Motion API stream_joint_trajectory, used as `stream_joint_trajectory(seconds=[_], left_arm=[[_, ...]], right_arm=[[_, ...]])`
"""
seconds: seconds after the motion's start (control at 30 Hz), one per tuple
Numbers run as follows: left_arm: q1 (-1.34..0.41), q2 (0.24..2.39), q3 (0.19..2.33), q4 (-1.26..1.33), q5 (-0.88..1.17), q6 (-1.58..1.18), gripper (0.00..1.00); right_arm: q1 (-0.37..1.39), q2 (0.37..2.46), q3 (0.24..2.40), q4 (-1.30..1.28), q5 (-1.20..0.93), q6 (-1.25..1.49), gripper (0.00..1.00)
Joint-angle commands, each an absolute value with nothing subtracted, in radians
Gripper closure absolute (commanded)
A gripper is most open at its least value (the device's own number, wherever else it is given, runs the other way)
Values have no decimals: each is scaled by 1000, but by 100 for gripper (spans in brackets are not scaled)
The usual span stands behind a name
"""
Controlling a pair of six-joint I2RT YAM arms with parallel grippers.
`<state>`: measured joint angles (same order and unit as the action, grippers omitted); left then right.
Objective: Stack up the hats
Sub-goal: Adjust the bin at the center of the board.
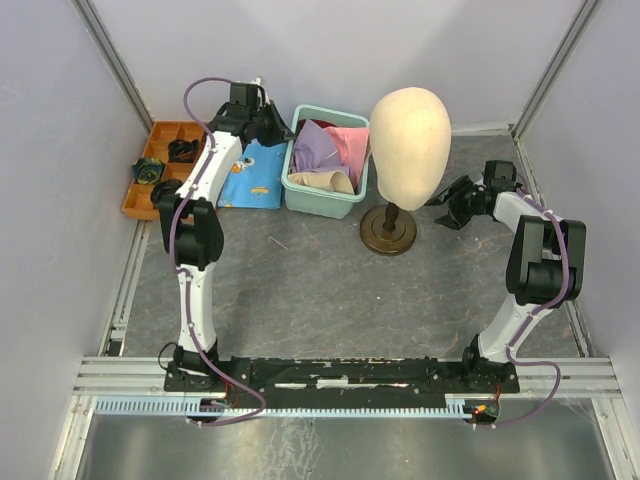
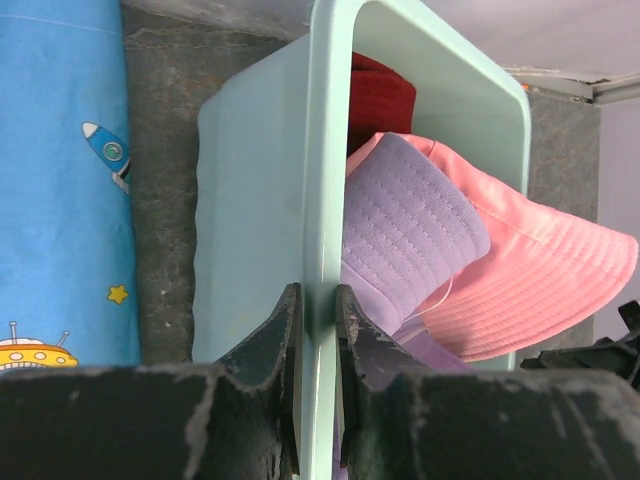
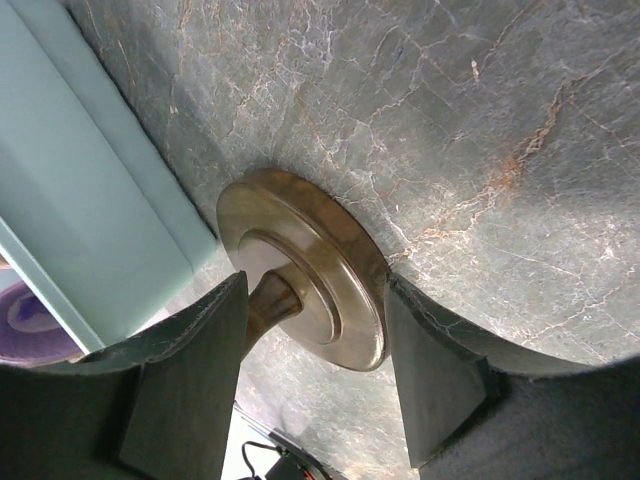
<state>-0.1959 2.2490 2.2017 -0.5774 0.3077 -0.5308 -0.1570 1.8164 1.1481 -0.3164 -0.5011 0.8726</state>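
Up at the top left of the overhead view, the left gripper [image 2: 316, 300] is narrowed onto the left wall of the mint-green plastic bin [image 2: 250, 200], one finger outside the wall and one inside it. The hats lie in that bin: the lavender hat [image 2: 410, 230] sits against the gripped wall, the pink hat [image 2: 530, 270] spreads its brim beyond it toward the right of the wrist view, and the dark red hat [image 2: 380, 100] is tucked at the far end. Seen from overhead, the cream-beige hat [image 1: 325, 182] lies at the bin's near edge. A blue rocket-print cloth [image 1: 252, 178] lies folded just left of the bin.

The right gripper [image 1: 447, 208] hovers at the right of the frame, beside the cream mannequin head [image 1: 410, 145]. Its jaws stand wide with nothing between them. Its wrist camera looks past them at the round brown stand [image 3: 310, 270] on the grey marbled table [image 1: 320, 290].
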Motion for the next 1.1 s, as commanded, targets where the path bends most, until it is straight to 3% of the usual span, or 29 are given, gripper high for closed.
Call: stream_joint_trajectory(seconds=[0.0, 0.4, 0.57, 0.6, 0.83, 1.07], left_arm=[[-182, 2239, 2181, -422, 253, -605, 97], [-174, 2202, 2056, -393, 148, -617, 96], [-170, 2204, 2156, -432, 217, -607, 63], [-169, 2201, 2187, -451, 233, -605, 60], [-187, 2139, 2203, -446, 303, -592, 55], [-189, 2246, 2291, -427, 370, -627, 53]], right_arm=[[-154, 1778, 1166, -323, -521, 841, 36], [-160, 1774, 1178, -340, -516, 826, 36], [-160, 1771, 1178, -344, -516, 822, 35], [-160, 1771, 1176, -345, -515, 822, 35], [-160, 1772, 1167, -336, -513, 828, 35], [-160, 1770, 1173, -347, -515, 818, 34]])
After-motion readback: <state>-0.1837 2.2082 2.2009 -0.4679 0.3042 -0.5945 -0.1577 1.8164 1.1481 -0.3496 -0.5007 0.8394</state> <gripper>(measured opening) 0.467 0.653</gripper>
